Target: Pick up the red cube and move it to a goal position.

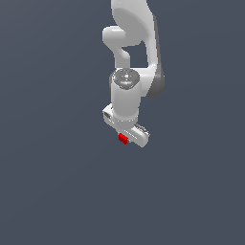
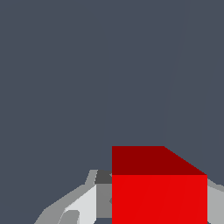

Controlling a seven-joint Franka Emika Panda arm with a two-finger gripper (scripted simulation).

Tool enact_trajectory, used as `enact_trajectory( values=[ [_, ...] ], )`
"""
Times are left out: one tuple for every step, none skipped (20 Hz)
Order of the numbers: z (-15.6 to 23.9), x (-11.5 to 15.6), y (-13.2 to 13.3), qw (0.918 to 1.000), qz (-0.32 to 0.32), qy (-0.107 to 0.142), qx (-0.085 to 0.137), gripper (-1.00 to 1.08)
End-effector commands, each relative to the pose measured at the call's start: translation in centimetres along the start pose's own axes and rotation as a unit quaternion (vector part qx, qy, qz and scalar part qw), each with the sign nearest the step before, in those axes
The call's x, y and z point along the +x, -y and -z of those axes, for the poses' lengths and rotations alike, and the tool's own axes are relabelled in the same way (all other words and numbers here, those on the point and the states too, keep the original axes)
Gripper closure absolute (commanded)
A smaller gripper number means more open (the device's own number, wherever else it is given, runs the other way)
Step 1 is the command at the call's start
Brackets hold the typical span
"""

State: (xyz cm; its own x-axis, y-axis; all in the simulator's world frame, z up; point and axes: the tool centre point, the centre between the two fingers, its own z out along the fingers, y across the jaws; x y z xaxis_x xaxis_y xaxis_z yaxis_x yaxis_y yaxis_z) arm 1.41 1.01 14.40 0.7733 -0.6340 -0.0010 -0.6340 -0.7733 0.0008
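The red cube [image 1: 123,139] is a tiny bright-red block at the lower end of the white arm in the exterior view. It sits between the fingers of my white gripper [image 1: 125,138], partly hidden under the hand. In the wrist view the red cube [image 2: 159,192] fills the space between the two grey-white fingers [image 2: 87,202], which press against its two sides. The gripper [image 2: 160,210] is shut on the cube. No goal marker shows in either view.
A plain dark grey-blue surface [image 1: 57,182] fills both views around the arm. The white arm's links [image 1: 131,28] rise toward the top of the exterior view.
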Motion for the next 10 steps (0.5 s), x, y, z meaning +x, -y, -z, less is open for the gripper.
enact_trajectory(
  values=[
    [3.0,-0.7,0.7,1.0000,0.000,-0.001,0.000,1.08],
    [4.1,-1.0,1.0,1.0000,0.000,-0.001,0.000,1.08],
    [5.2,-1.3,1.3,1.0000,0.000,-0.001,0.000,1.08],
    [6.3,-1.5,1.6,1.0000,0.000,-0.001,0.000,1.08],
    [7.4,-1.8,1.9,1.0000,0.000,-0.001,0.000,1.08],
    [8.3,-2.0,2.1,1.0000,0.000,-0.001,0.000,1.08],
    [9.3,-2.2,2.4,1.0000,0.000,-0.001,0.000,1.08],
    [10.1,-2.4,2.6,1.0000,0.000,-0.001,0.000,1.08],
    [11.0,-2.6,2.9,1.0000,0.000,-0.001,0.000,1.08],
    [11.7,-2.8,3.1,1.0000,0.000,-0.001,0.000,1.08]
  ],
)
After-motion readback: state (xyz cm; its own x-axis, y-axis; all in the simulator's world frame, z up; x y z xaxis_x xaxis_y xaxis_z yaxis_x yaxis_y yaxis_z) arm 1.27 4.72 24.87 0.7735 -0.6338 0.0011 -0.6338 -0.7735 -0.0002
